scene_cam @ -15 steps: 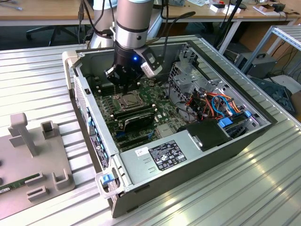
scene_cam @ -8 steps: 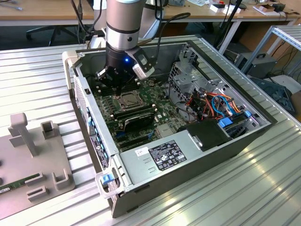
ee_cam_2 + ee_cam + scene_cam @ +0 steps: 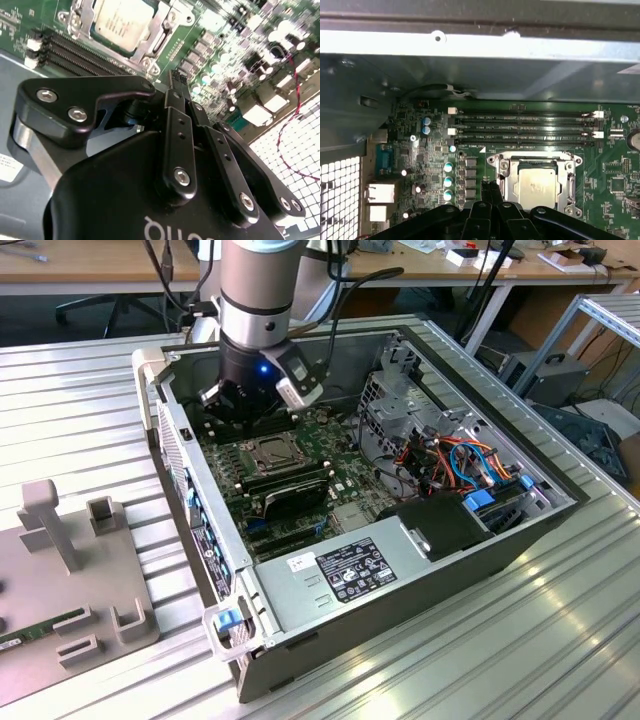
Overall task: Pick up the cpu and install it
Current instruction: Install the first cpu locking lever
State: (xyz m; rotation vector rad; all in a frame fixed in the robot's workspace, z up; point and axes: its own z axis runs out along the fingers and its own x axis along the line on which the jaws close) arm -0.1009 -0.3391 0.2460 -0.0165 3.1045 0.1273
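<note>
The cpu [image 3: 538, 186] is sitting flat in its socket frame [image 3: 502, 170] on the motherboard [image 3: 615, 185], w/ the empty gripper [image 3: 491, 187], fingers pressed together, hovering just beside it near the memory slots [image 3: 520, 131], inside the open pc case [image 3: 430, 570].

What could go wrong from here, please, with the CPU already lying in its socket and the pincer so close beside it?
1. The socket frame looks latched, so the cpu should be held firmly; a knock could still scratch it.
2. The pincer, fingers together, hangs just beside the socket; a sideways drift might scrape the frame or the capacitors nearby.
3. The arm sits deep inside the case, near the memory slots, leaving little room to manoeuvre.
</note>
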